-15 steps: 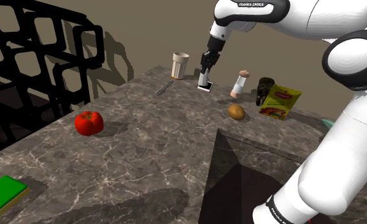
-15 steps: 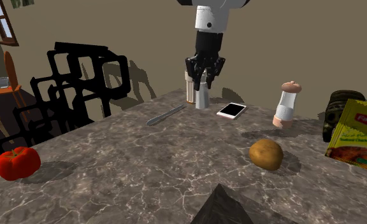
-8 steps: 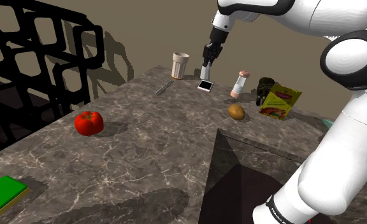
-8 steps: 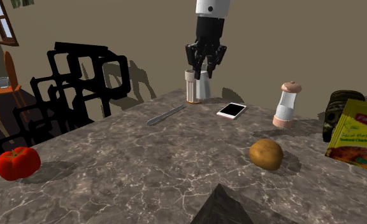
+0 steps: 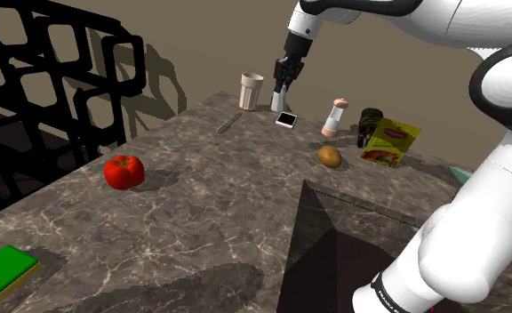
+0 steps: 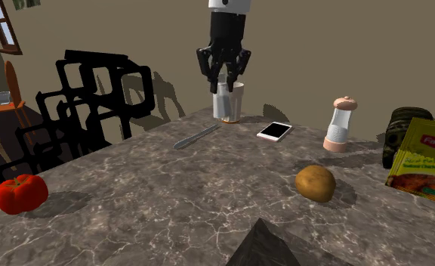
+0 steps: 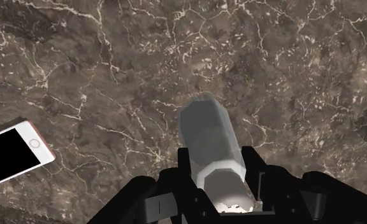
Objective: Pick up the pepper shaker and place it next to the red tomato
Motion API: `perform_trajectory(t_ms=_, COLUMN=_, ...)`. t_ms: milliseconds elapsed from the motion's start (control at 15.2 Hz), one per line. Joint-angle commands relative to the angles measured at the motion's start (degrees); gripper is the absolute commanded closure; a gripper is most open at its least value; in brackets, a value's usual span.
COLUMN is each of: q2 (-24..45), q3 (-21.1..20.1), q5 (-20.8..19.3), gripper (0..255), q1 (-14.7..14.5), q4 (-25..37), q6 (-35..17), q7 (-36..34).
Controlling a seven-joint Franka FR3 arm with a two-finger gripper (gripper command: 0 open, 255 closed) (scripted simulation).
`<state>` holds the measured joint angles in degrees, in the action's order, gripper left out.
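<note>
Pepper shaker (image 7: 214, 146), pale grey, is clasped between the fingers of the black gripper (image 7: 219, 167) and held above the far end of the dark marbled counter (image 5: 201, 204). Close by are a beige cup (image 5: 252, 89) and a phone (image 5: 286, 120) lying flat. Farther out are a pink-capped mill (image 5: 335, 117) and a potato (image 5: 331, 157). The red tomato (image 5: 124, 172) sits well apart, toward the shoulder view's left.
</note>
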<state>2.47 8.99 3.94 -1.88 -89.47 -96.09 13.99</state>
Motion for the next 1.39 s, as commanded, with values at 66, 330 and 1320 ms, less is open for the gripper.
perform_trajectory(t_ms=66, q2=-2.1, q3=-2.0, q5=-0.7, gripper=255, q1=-2.2, q4=-2.6, q6=-0.8, q7=-4.3)
perform_trajectory(t_ms=330, q2=-4.0, q3=-4.8, q5=-1.3, gripper=255, q1=-4.9, q4=-4.9, q6=-1.5, q7=-9.8)
perform_trajectory(t_ms=1320, q2=-2.5, q3=-15.4, q5=-3.0, gripper=255, q1=-14.8, q4=-3.1, q6=-1.9, q7=-30.4)
